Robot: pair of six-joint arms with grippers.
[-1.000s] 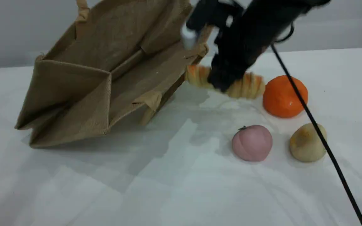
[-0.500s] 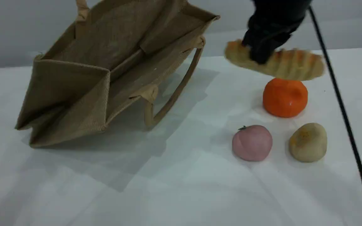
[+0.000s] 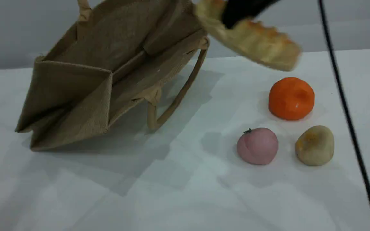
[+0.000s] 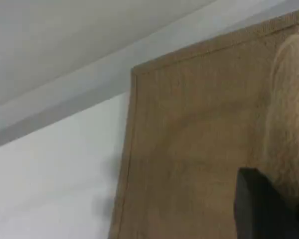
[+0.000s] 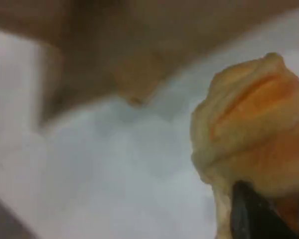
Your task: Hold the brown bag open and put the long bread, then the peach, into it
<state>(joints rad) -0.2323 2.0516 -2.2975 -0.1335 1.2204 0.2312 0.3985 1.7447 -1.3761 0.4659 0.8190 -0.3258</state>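
Grips elongated golden-yellow, orange-striped long bread (image 3: 255, 41) in right gripper (image 3: 234, 16), aloft at one o'clock, left end by rim of tan-brown woven jute bag (image 3: 75, 96) at ten o'clock. Pinches padded beige loop handle (image 4: 289, 124) in closed left gripper (image 4: 269, 209). Leaves pale-pink round peach (image 3: 257, 146) on white table (image 3: 185, 192) at four o'clock. Carries bread higher, more tilted and nearer bag than half a second earlier.

A white table (image 3: 185, 199) fills most of the scene view. Its top is matt and faintly creased, with a mild sheen toward the near edge. Soft grey shadows (image 3: 133, 154) with blurred edges lie across the table's middle and left part. Beyond the table's far edge stands a plain, pale grey wall (image 3: 18, 29), evenly lit by diffuse light.
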